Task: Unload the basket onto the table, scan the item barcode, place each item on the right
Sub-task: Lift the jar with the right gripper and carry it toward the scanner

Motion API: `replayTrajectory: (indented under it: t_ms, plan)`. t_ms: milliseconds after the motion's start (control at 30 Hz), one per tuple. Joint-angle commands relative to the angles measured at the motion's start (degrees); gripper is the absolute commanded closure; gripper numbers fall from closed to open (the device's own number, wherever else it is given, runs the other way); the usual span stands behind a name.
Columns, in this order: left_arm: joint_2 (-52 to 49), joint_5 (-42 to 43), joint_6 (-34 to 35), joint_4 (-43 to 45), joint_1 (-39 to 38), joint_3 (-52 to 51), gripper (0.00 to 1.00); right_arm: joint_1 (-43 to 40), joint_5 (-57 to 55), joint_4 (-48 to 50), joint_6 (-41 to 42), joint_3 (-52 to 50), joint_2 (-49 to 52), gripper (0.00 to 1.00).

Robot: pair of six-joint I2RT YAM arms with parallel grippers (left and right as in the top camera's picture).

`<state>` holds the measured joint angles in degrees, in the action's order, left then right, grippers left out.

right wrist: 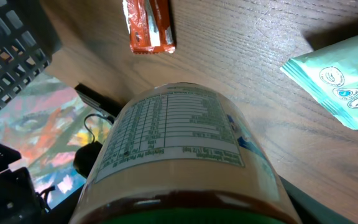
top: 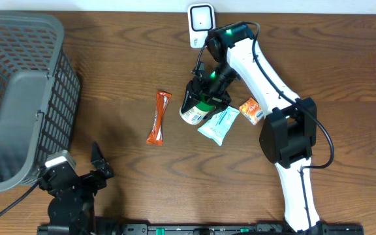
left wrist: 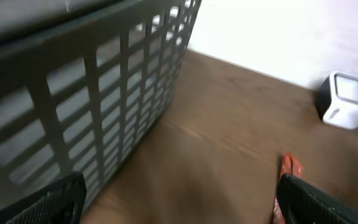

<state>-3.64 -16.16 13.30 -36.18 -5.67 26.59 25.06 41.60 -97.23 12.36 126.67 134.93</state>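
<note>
The brown wooden table (top: 123, 72) carries everything. The grey basket (top: 18, 98) stands just beside the left pincer (top: 98, 166) and well apart from the right pincer (top: 202, 98). The left pincer is spread wide and has nothing between its fingers. The right pincer pinches the jar (right wrist: 179, 149), the item of the task. Its green lid end sits between the fingers and its printed label faces the wrist camera. I cannot tell if the jar touches the table. A pale teal packet (top: 219, 124) lies just beside the right pincer. An orange bar wrapper (top: 158, 117) lies between the two pincers, nearer to the right one. The white scanner (top: 201, 23) stands near the right pincer, at the table's far edge. A small orange packet (top: 250, 111) lies beside the teal packet.
</note>
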Motion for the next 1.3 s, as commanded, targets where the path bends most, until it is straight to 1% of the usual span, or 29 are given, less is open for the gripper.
replayTrajectory:
  t_ms: [0, 133, 433, 967, 1100, 1200, 1267]
  plan:
    - [0.02, 0.52, 0.96, -3.32, 0.24, -0.87, 0.02, 0.52, -0.31, -0.04, -0.22, 1.16, -2.60, 0.39]
    - [0.02, 0.52, 0.96, -8.87, 0.24, -0.87, 0.02, 0.55, -3.21, 0.00, -0.22, 1.16, -2.60, 0.40]
    - [0.02, 0.52, 0.98, -22.29, 0.24, -0.87, 0.02, 0.48, -4.31, 0.39, -0.48, 1.16, -2.60, 0.40]
    - [0.02, 0.52, 0.96, -22.21, 0.24, -0.87, 0.02, -0.50, -7.41, 6.10, -0.44, 1.44, -2.62, 0.42]
    - [0.02, 0.52, 0.98, -22.21, 0.24, -0.87, 0.02, -1.66, -13.68, 7.41, -0.37, 4.42, -2.62, 0.43]
    - [0.02, 0.52, 0.96, -22.21, 0.24, -0.87, 0.02, -3.10, -19.54, 8.15, 0.04, 10.14, -2.62, 0.43]
    - [0.02, 0.52, 0.96, -22.21, 0.24, -0.87, 0.02, -3.76, -23.87, 10.60, 0.04, 13.86, -2.62, 0.43]
